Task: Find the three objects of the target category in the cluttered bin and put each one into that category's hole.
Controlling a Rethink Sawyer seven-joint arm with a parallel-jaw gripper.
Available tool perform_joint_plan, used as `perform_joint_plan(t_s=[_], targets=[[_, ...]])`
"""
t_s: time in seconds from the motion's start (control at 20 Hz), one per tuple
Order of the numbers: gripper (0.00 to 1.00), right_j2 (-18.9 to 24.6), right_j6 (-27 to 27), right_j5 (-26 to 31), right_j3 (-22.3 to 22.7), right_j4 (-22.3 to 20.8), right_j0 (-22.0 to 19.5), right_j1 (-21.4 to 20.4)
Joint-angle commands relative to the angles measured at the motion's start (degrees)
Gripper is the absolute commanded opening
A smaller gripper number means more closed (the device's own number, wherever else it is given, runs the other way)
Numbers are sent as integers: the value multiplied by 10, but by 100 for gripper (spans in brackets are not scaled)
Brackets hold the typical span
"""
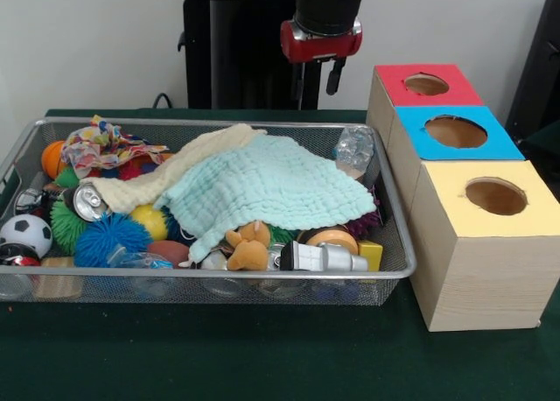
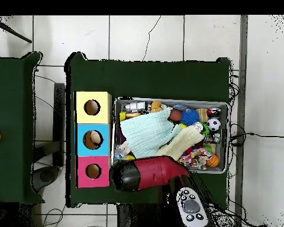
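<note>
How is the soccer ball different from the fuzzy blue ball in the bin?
The soccer ball is smooth and white with black patches; the fuzzy blue ball is all blue and covered in soft spikes. The soccer ball looks smaller and lies at the basket's end; the blue ball sits further in, beside a green spiky ball. Both are round and uncovered.
</note>
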Motion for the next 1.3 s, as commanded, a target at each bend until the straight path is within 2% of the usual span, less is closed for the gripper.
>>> perform_joint_plan(t_s=[0.05, 0.25, 0.4, 0.7, 1.0, 1.3], targets=[[100, 82, -53, 90, -56, 21, -19, -34], [100, 95, -37, 84, -59, 25, -21, -36], [100, 92, -30, 84, -60, 11, -15, -39], [100, 112, 0, 80, -41, 40, -11, -58], [100, 96, 47, 75, -118, 48, 18, -2], [100, 84, 54, 66, -179, 56, 28, 46]])
